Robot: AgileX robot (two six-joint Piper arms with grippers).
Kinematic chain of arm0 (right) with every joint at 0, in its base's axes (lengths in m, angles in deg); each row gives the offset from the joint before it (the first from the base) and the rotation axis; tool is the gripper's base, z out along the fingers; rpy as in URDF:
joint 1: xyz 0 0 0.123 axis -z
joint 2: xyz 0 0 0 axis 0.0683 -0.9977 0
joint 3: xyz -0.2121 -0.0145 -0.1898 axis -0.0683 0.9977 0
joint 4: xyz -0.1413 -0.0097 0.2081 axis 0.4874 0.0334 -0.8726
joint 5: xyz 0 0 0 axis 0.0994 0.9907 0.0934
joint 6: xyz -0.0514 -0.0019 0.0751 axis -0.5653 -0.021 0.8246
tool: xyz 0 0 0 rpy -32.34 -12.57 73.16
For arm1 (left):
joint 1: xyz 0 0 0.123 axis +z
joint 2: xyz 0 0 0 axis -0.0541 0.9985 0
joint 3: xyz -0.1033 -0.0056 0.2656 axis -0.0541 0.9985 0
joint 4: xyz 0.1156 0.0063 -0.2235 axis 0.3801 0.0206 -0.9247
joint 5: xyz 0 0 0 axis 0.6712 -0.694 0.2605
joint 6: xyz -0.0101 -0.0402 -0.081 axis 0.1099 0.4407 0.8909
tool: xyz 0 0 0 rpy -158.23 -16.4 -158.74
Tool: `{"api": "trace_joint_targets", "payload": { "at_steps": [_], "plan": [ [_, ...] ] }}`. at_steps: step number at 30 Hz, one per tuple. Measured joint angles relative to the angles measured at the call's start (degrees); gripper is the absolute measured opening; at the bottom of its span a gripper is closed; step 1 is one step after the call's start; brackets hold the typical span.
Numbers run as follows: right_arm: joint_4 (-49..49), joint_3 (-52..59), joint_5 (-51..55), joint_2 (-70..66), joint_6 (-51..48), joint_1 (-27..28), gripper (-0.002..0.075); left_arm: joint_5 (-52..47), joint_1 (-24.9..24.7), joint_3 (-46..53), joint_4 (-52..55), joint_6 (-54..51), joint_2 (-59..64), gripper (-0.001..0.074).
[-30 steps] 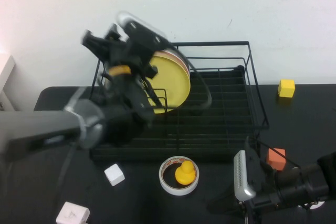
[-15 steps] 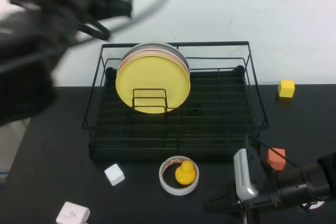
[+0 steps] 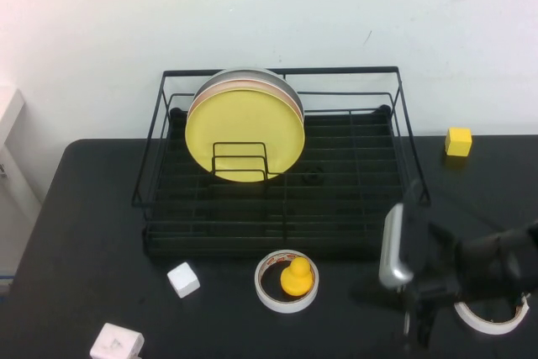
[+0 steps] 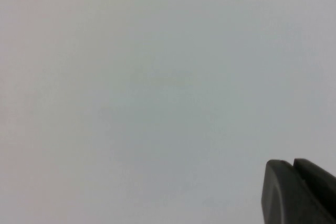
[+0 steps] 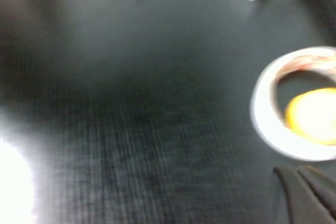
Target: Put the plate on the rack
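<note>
- I'm seeing the plate [image 3: 245,130] standing upright in the rack [image 3: 336,176], leaning against a second plate [image 3: 252,76] behind it.
- My left tool [image 4: 300,192] is pointing at a blank wall, carrying nothing; it is shut.
- My right tool [image 3: 418,325] is hanging low over the bench [image 3: 92,250] near the tape roll [image 3: 287,281]; it is shut.
- I'm judging that a careless right-arm swing could knock the rack and tip the plate.
</note>
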Motion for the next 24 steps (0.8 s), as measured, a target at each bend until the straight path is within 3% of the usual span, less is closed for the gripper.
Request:
{"api": "trace_joint_targets", "payload": {
  "at_steps": [12, 18, 24],
  "plan": [
    [10.80, 0.00, -8.35, 22.83, 5.46, 0.00, -0.0001, -21.47, 0.00, 9.00, 6.40, -2.29, -16.13, 0.0000],
    [26.94, 0.00, -8.34, 35.51, 20.00, 0.00, -0.0001, -25.43, 0.00, 11.85, 3.40, -11.46, -20.02, 0.0000],
    [48.57, -0.24, -1.21, 48.13, 38.00, 0.00, -0.0001, -25.79, 0.00, 15.15, 2.55, -24.28, -22.63, 0.0000]
  ]
}}
